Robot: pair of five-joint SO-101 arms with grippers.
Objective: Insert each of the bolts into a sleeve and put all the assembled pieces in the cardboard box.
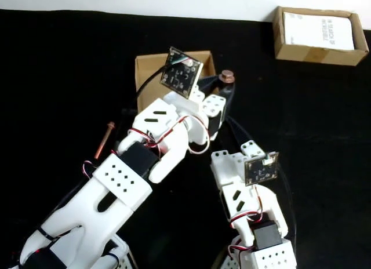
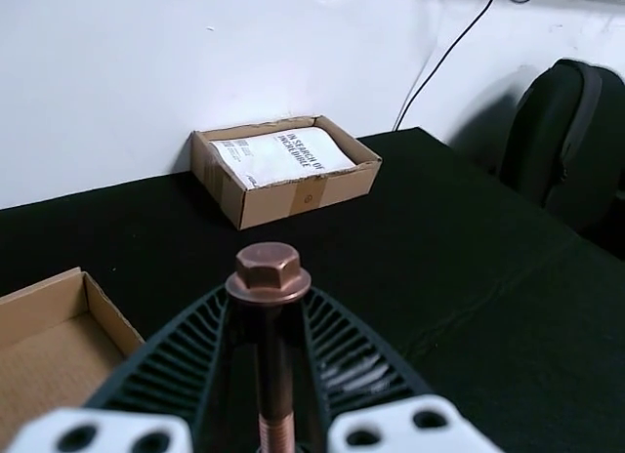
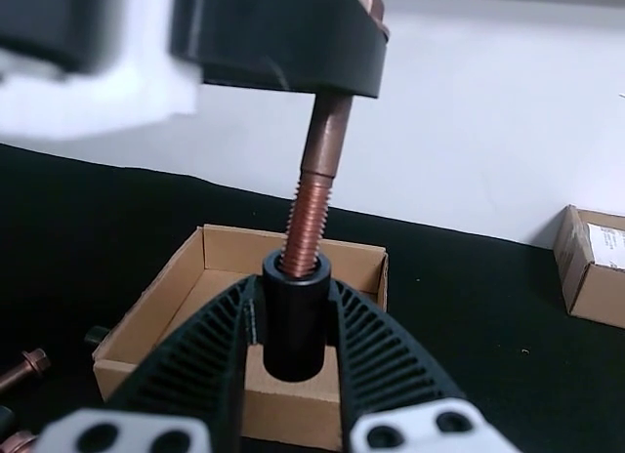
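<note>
My left gripper [image 2: 269, 311] is shut on a copper bolt [image 2: 268, 273], holding it upright by the shank just under the hex head [image 1: 227, 76]. My right gripper [image 3: 296, 302] is shut on a black sleeve [image 3: 295, 321], directly below the bolt. The bolt's threaded end [image 3: 308, 224] enters the sleeve's top opening. Both are held in the air just right of the cardboard box [image 3: 161, 302] [image 1: 148, 69], which in the high view lies partly under the left arm. A loose bolt [image 1: 105, 140] lies on the black table beside the left arm.
A second cardboard box [image 1: 320, 32] with a white booklet in it stands at the back right [image 2: 283, 170]. More loose bolts [image 3: 24, 365] lie next to the box. A dark chair [image 2: 576, 141] stands beyond the table's edge.
</note>
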